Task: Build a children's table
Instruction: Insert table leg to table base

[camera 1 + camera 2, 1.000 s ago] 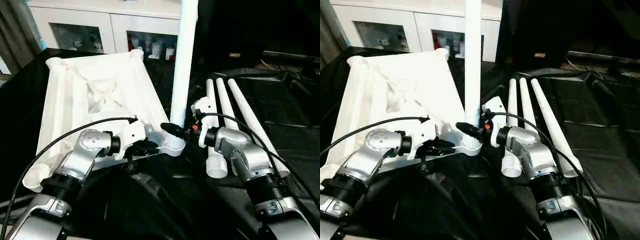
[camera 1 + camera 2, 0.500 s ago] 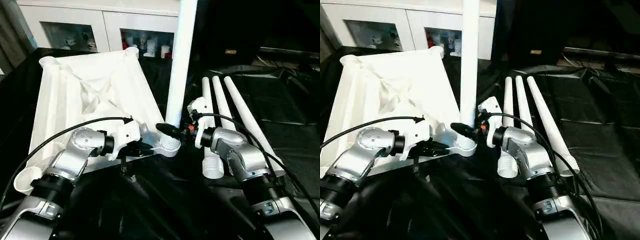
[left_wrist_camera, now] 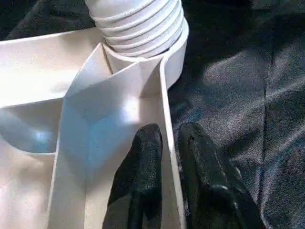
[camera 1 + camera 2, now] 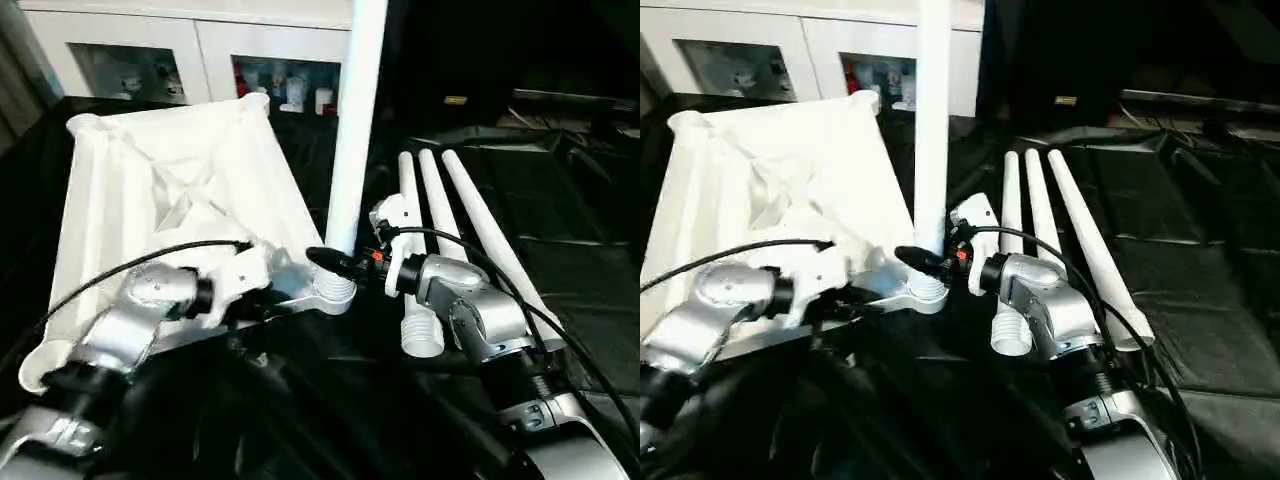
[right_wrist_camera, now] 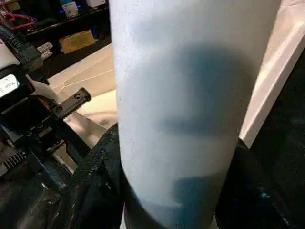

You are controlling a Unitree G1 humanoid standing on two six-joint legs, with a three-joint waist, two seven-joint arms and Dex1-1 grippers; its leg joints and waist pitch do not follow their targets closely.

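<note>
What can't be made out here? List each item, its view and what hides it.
- Top of the upright white round tapered leg: cut off by the upper edge, both eye views.
- Its thread depth in the corner socket of the white plastic tabletop: hidden inside, left wrist view.
- Right gripper's far fingertip: behind the leg.
- Small items in the white glass-door cabinet: too small.

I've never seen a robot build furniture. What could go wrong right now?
The upright leg shows bare threads above the corner socket, so it may be only partly seated and could tilt.

The left gripper is about to pinch just the thin rim of the tabletop; it might slip, letting the top shift.
</note>
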